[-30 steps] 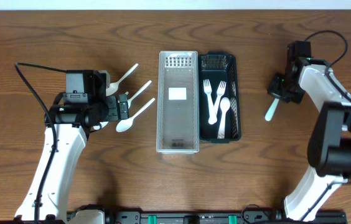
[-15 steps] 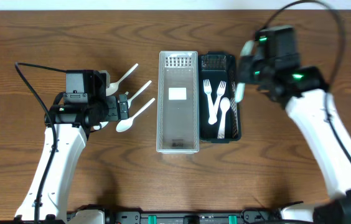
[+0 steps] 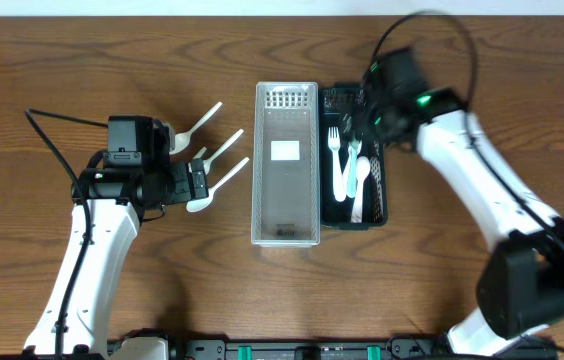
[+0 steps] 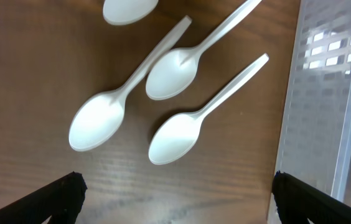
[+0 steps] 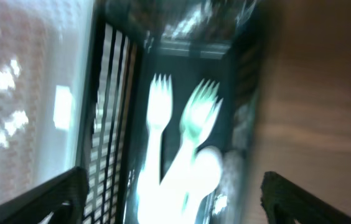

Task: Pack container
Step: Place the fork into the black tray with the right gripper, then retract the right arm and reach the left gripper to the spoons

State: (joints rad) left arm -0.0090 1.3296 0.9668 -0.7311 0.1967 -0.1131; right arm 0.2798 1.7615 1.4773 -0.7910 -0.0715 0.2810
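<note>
A black container (image 3: 377, 150) stands right of centre and holds white forks (image 3: 334, 148) and spoons (image 3: 361, 172). My right gripper (image 3: 360, 122) hovers open over its far end. The blurred right wrist view looks down on the forks (image 5: 157, 106) and a spoon (image 5: 203, 168) in the black container (image 5: 116, 112), nothing between the open gripper (image 5: 175, 199) fingers. Several white spoons (image 3: 217, 185) lie on the wood left of centre. My left gripper (image 3: 198, 172) is open just beside them. In the left wrist view the spoons (image 4: 174, 137) lie ahead of the open gripper (image 4: 175, 202).
A white perforated basket (image 3: 286, 225) stands lengthwise between the spoons and the black container, touching the container's left side. It shows at the right edge of the left wrist view, basket (image 4: 331, 99), and at the left of the right wrist view, basket (image 5: 26, 81).
My right arm swung from the table's far right, carrying a white utensil, to above the black container and opened. The utensil now lies in the container. The left arm has barely moved.
</note>
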